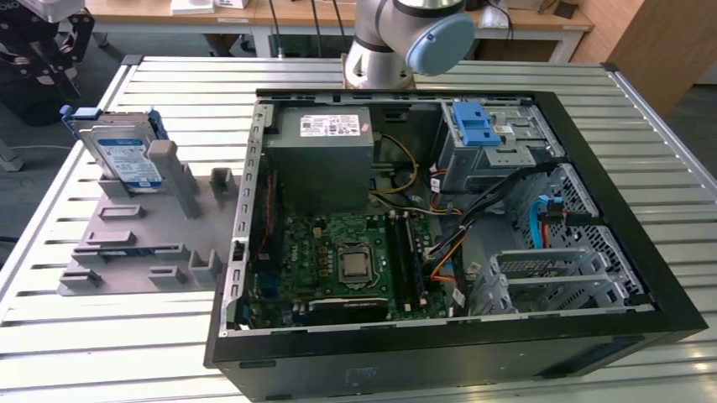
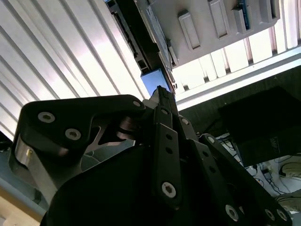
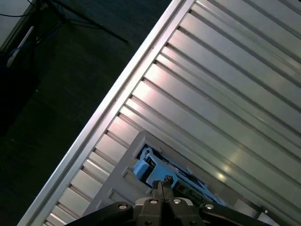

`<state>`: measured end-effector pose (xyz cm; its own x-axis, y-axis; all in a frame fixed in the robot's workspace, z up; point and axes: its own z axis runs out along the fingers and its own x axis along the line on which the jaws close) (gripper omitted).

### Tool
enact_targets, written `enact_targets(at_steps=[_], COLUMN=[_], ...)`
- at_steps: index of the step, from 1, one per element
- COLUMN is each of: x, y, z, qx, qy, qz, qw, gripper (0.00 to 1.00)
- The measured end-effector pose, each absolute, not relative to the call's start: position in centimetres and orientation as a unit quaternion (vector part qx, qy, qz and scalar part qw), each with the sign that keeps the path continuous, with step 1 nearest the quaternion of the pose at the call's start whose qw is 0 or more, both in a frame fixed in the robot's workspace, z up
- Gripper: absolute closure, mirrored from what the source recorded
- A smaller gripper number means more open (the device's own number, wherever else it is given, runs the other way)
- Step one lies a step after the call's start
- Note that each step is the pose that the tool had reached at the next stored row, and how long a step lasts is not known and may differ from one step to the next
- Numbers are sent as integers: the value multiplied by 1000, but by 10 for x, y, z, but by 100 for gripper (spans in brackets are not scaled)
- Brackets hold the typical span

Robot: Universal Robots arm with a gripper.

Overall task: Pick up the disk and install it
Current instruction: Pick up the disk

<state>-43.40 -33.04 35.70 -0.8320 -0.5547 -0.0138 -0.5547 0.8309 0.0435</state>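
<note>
Pincer: the gripper [image 3: 162,181] has its fingertips pressed together on nothing, as far as I can judge from both wrist views.
Closest thing: the disk [image 3: 149,165], just past the fingertips; there looks to be a gap, though I can't rule out contact.
Disk's place: in the exterior view the disk [image 1: 121,155] stands on edge in the grey holder [image 1: 146,243], on the slatted metal table [image 1: 134,361], at the exterior view's left.
Further out: the open computer case [image 1: 633,210], well apart from the disk, with its power supply [image 1: 325,159], the motherboard [image 1: 336,252] and a metal cage with a blue latch [image 1: 484,134].
Done: judging by this, only the approach.
Left: the grasp, the lift and the whole installation.
</note>
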Motion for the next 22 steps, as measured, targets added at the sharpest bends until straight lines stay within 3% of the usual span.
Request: enact_targets(at_steps=[22], x=[-435], y=[-330], z=[357], qx=[-423], qy=[906], qz=[23], qw=[-3], gripper=[89])
